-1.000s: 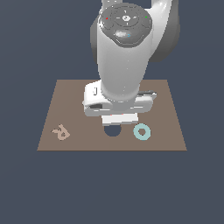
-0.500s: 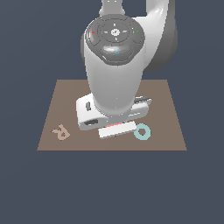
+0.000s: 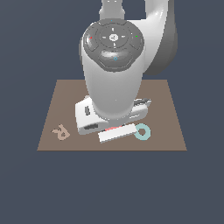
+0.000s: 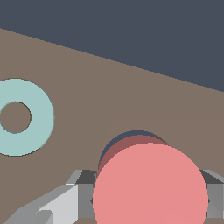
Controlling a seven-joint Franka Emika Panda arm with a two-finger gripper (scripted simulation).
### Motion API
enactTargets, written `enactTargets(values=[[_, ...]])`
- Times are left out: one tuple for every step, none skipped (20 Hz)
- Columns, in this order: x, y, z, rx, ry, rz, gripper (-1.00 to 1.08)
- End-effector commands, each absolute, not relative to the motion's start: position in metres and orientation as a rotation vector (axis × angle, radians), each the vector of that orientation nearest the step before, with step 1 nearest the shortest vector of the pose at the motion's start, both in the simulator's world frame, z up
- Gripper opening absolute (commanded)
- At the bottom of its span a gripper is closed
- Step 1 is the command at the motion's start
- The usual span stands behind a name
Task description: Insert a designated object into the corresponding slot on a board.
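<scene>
In the wrist view the salmon-red disc sits between my gripper's two grey fingers, which are shut on it. The dark round slot shows only as a thin crescent just behind the disc. The disc's darker side wall stands at the slot's rim. In the exterior view my gripper is low over the brown board near its front edge. Only a thin red sliver of the disc shows there, and the slot is hidden under the hand.
A teal ring lies flat on the board beside my gripper, on the exterior view's right; it also shows in the wrist view. A tan R-shaped mark is near the board's front corner on the exterior view's left. The arm hides the board's middle.
The arm has leaned forward and the hand has turned and come down. The dark round hole seen below the hand one second ago is now covered by the hand and disc.
</scene>
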State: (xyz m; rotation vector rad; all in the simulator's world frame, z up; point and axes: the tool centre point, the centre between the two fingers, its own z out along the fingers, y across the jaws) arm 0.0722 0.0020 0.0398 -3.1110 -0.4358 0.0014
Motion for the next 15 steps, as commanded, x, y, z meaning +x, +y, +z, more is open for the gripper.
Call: enactTargets(values=[[0.0725, 0.0021, 0.0369, -3.111, -0.438, 0.001, -1.0], [0.0728, 0.0022, 0.0343, -3.111, -0.439, 0.001, -1.0], [0.073, 0.0023, 0.0323, -3.111, -0.441, 0.001, -1.0], [0.0731, 0.0024, 0.0311, -3.111, -0.441, 0.001, -1.0], [0.0732, 0.0023, 0.0307, -3.111, -0.441, 0.001, -1.0], [0.0732, 0.0023, 0.0307, -3.111, -0.441, 0.001, 1.0], [0.0732, 0.0023, 0.0307, -3.111, -0.441, 0.001, 1.0], [0.0732, 0.0023, 0.0307, -3.111, -0.441, 0.001, 1.0], [0.0732, 0.0023, 0.0307, -3.111, -0.441, 0.001, 1.0], [0.0732, 0.0023, 0.0307, -3.111, -0.441, 0.001, 1.0], [0.0732, 0.0023, 0.0307, -3.111, -0.441, 0.001, 1.0], [0.0732, 0.0023, 0.0307, -3.111, -0.441, 0.001, 1.0], [0.0732, 0.0023, 0.0307, -3.111, -0.441, 0.001, 1.0], [0.0732, 0.0023, 0.0307, -3.111, -0.441, 0.001, 1.0], [0.0732, 0.0023, 0.0307, -3.111, -0.441, 0.001, 1.0]])
